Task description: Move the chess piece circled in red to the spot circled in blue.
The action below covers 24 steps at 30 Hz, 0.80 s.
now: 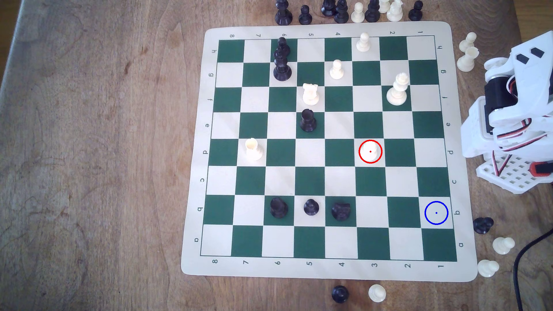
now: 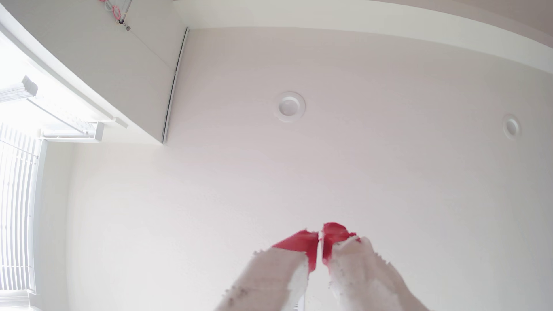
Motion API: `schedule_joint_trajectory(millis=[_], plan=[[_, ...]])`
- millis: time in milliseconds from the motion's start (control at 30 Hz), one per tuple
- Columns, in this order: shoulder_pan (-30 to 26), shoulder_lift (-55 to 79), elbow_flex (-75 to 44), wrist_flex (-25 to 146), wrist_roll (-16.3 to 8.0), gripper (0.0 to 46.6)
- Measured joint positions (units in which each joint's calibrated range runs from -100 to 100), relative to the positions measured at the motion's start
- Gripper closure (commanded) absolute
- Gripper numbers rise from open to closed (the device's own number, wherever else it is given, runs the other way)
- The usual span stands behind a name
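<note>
Worn brown wooden counter with a roll-up green-and-cream chessboard mat on it, and going left to right in the exterior view, the small cream-white round-headed plastic pawn sits in the red ring on its cream square, the blue-ringed cream square is nearer the mat's right edge and well apart from it, and the white 3D-printed arm is folded up off the board past that edge. My take: it should reach out, open up, and come straight down over the pawn's head. In the wrist view the red-tipped white gripper points at the ceiling, jaws nearly together with just a sliver between them, holding nothing.
</note>
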Motion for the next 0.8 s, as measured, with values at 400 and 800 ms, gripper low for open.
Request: schedule_joint_trajectory(millis=[400, 800], plan=[[4.4, 0.0, 0.0, 21.0, 0.0, 46.4], [8.0, -0.2, -3.1, 66.2, 0.0, 46.4]])
